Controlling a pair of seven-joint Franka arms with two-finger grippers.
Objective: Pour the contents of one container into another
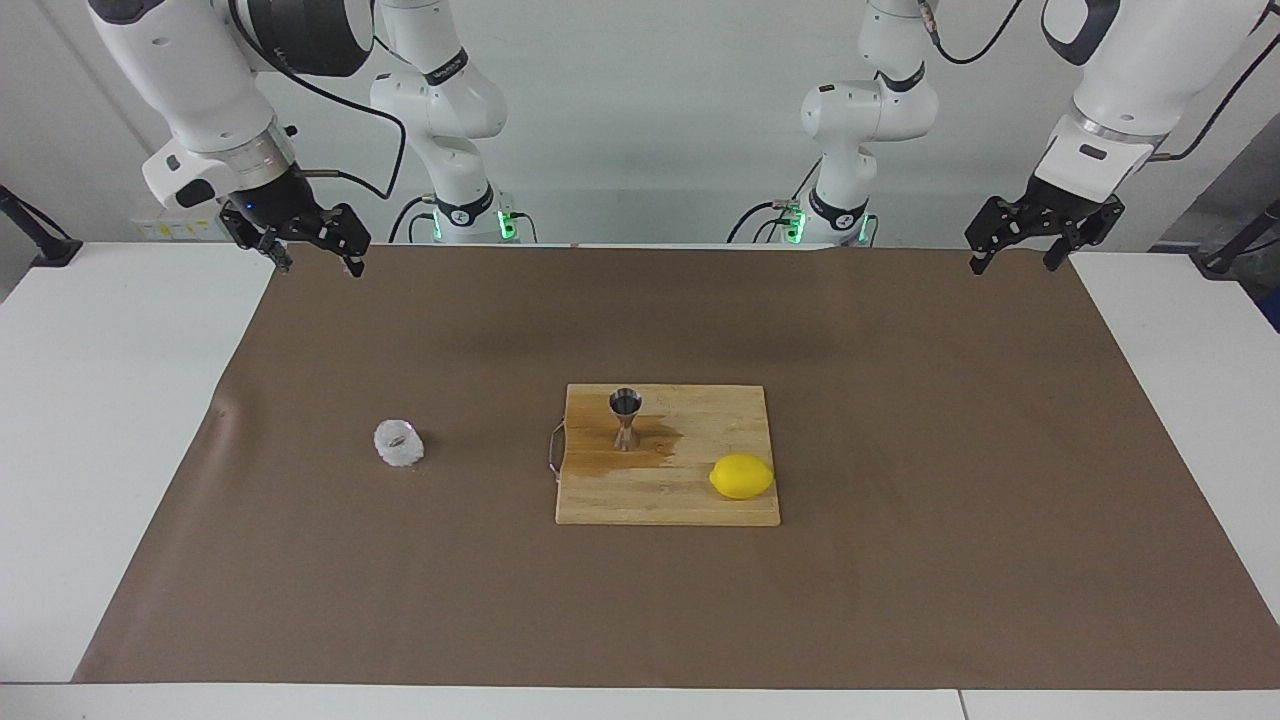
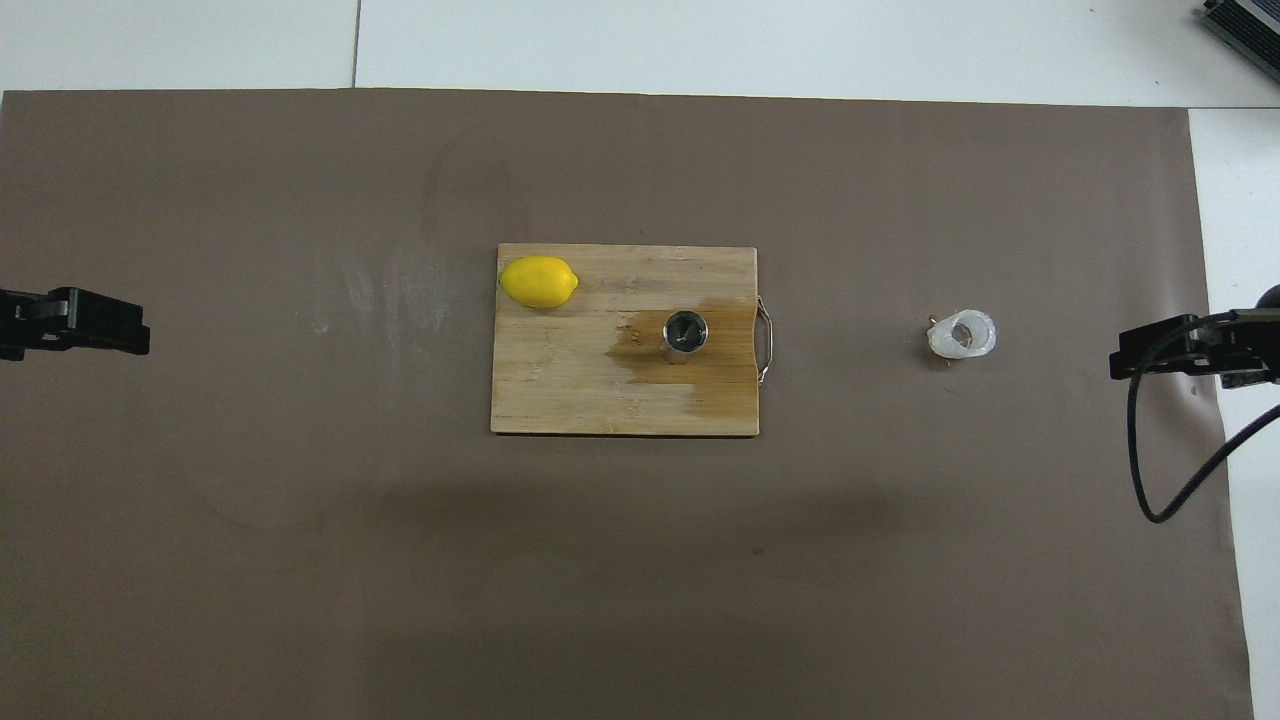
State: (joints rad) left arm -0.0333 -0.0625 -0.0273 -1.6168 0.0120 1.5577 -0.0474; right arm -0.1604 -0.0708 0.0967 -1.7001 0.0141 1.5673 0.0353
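The whitish translucent cup [image 1: 398, 442] [image 2: 962, 334] sits alone on the brown mat, toward the right arm's end of the table. The steel jigger [image 1: 626, 420] [image 2: 685, 335] stands upright on a wooden cutting board [image 1: 670, 505] [image 2: 560, 395], in a dark wet patch. My right gripper [image 1: 318, 262] [image 2: 1118, 358] hangs open and empty, raised over the mat at the right arm's end, well clear of the cup. At the left arm's end my left gripper [image 1: 1012, 262] [image 2: 130, 335] waits open and empty above the mat.
A yellow lemon [image 1: 741, 476] [image 2: 539, 281] lies on the board's corner farther from the robots, toward the left arm's end. A wire handle sticks out of the board's edge facing the cup. The brown mat [image 1: 900, 600] covers most of the white table.
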